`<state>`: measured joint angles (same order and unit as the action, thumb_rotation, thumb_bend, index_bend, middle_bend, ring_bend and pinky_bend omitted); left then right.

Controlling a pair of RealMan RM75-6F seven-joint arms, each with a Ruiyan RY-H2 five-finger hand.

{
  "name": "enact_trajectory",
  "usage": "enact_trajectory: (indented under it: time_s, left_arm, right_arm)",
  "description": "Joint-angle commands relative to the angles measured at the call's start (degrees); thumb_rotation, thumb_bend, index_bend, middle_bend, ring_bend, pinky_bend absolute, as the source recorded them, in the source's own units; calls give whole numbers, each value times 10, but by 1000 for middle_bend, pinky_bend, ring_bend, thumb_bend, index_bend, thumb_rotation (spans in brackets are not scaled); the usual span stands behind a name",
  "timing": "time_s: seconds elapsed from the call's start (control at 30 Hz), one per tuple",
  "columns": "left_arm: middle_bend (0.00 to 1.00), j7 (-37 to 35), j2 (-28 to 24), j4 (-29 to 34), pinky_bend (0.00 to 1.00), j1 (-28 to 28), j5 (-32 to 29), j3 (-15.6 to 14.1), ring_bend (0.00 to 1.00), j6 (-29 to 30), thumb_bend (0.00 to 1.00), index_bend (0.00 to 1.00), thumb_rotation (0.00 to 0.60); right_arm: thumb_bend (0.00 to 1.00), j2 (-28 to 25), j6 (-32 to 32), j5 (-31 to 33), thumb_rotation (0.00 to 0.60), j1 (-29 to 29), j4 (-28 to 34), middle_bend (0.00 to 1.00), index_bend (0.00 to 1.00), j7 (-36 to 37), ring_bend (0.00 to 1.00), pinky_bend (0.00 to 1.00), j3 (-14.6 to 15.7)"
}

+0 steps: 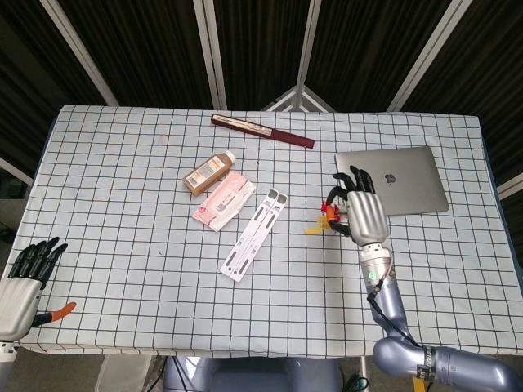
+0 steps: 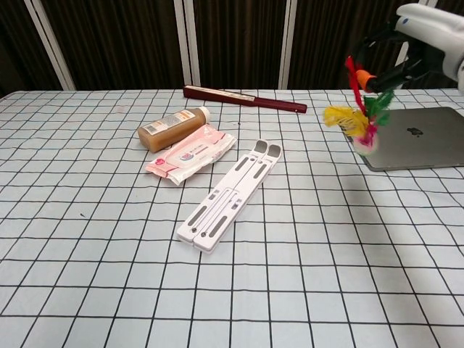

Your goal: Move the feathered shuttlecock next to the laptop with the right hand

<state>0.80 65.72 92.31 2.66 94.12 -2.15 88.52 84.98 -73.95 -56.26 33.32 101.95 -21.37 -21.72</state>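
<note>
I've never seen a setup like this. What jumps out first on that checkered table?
The bright feathered shuttlecock catches the eye first: red, yellow and green feathers dangling in the air from the right hand, just left of the closed silver laptop. Mid-table lie a white folding stand, a pink wipes pack and a brown bottle. The left hand rests open at the near left corner.

Readable marks: one logo only

I can make out an apple logo on the laptop [image 1: 392,180] lid; print on the bottle [image 1: 209,172] label and wipes pack [image 1: 223,201] is too small to read.
</note>
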Motion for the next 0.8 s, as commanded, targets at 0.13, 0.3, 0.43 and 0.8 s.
enact_trajectory:
  time_s: [0.13,0.3,0.43,0.8]
  left_arm:
    - [0,4,2,1,0,-2,-1,0,0,1,0,0,600]
    - [0,8,3,1,0,-2,-1,0,0,1,0,0,600]
    - [0,12,4,1,0,-2,-2,0,0,0,0,0,600]
    - [0,13,5,-1,0,-3,0,-1,0,3,0,0,600]
  right_arm:
    - [585,-36,-10,-16,600,-36,-1,233,634,55,0,0,12]
    - [586,-50,-10,-18,600,-51,-7,234,634,77,0,0,19]
    - [586,-58,-11,-21,600,-65,-8,234,634,94,0,0,29]
    - [585,-48,-15,-30,600,-90,-30,233,634,127,0,0,53]
